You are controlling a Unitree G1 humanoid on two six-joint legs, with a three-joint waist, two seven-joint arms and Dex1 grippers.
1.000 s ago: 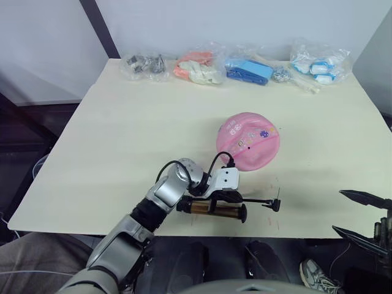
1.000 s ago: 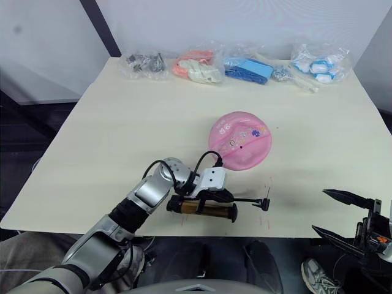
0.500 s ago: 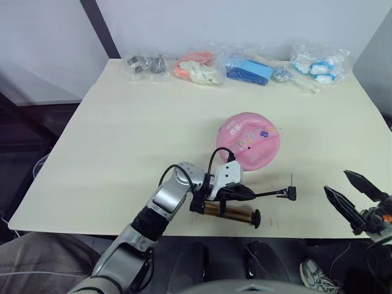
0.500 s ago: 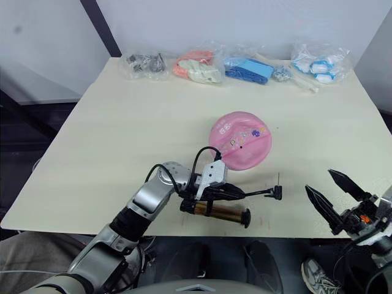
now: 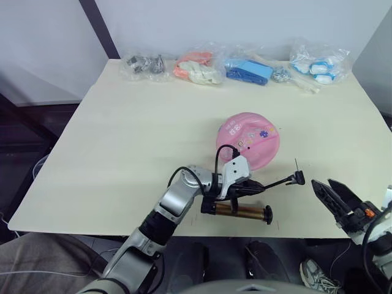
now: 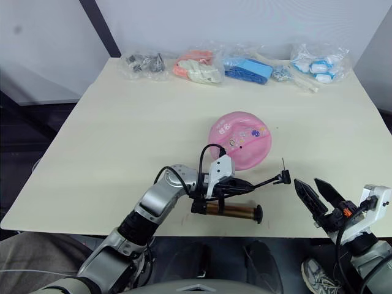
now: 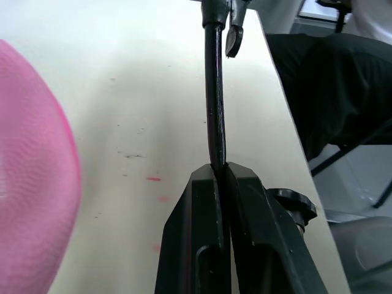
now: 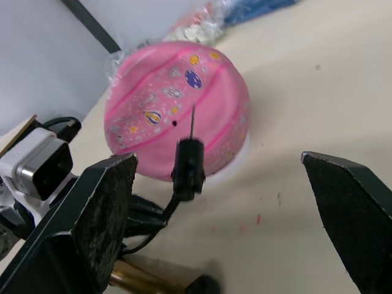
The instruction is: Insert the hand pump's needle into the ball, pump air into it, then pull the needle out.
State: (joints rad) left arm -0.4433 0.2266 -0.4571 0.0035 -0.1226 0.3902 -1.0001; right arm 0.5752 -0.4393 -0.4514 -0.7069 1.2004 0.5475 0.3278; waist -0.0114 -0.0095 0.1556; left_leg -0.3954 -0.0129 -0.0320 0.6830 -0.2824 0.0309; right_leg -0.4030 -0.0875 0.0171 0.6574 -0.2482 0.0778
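The needle (image 8: 193,120) points up beside the pink ball (image 5: 248,141), near the table's (image 5: 122,135) front edge. Left gripper (image 7: 222,174) pinches the hose (image 7: 214,98); pump (image 5: 240,212) lies underneath. Right gripper (image 8: 226,202) gapes wide. Bags' (image 5: 195,66) contents are hard to identify.

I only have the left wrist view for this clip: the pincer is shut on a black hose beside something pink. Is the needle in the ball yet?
Observer: No. The needle points upward in open air, clear of the ball, at the end of the hose held by the left pincer.
Operator: Where is the other arm?
Observer: The right pincer is open, just beyond the needle's fitting, not touching it.
Operator: And the pump's body?
Observer: The hand pump lies level below the left pincer, near the front edge of the table.
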